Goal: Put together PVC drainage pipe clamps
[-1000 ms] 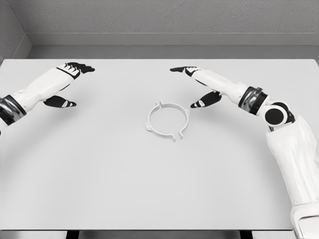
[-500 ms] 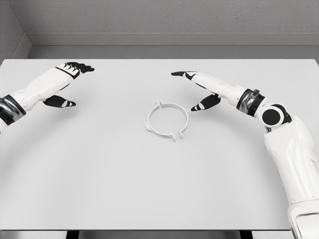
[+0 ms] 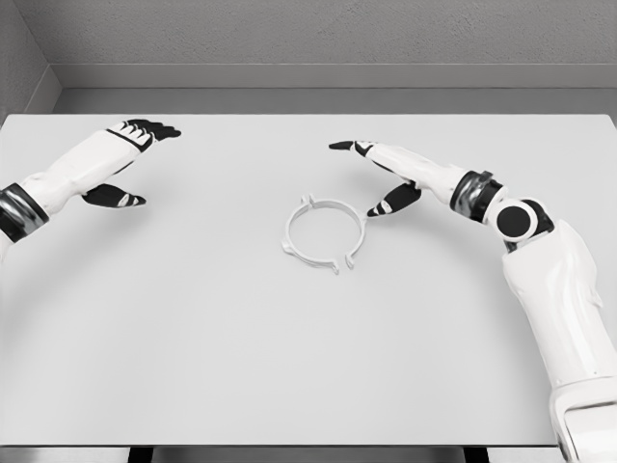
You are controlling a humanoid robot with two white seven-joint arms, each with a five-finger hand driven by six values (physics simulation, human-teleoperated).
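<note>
Pipe clamp ring [image 3: 325, 232] lies flat on the white surface [image 3: 193, 338], just right of frame centre, lugs sticking out at the rim. Looks like both halves are already mated into one loop, though I can't tell from here whether they're locked. It hasn't moved over the last second.

Right hand [image 3: 384, 174]: fingers spread, holding nothing, thumb tip just off the ring's upper-right edge, not clearly touching. Over the last second it has dropped slightly and slid left toward the ring, and the elbow has swung inward. Reads as a closing approach, with no grasp yet.

Left hand [image 3: 123, 159]: upper left of frame, well apart from the ring, fingers loosely extended, empty. Position is unchanged and it's effectively parked.

My read is that the right arm works alone and contact with the ring comes next. The risk is the thumb nudging the light ring sideways before the fingers close.
</note>
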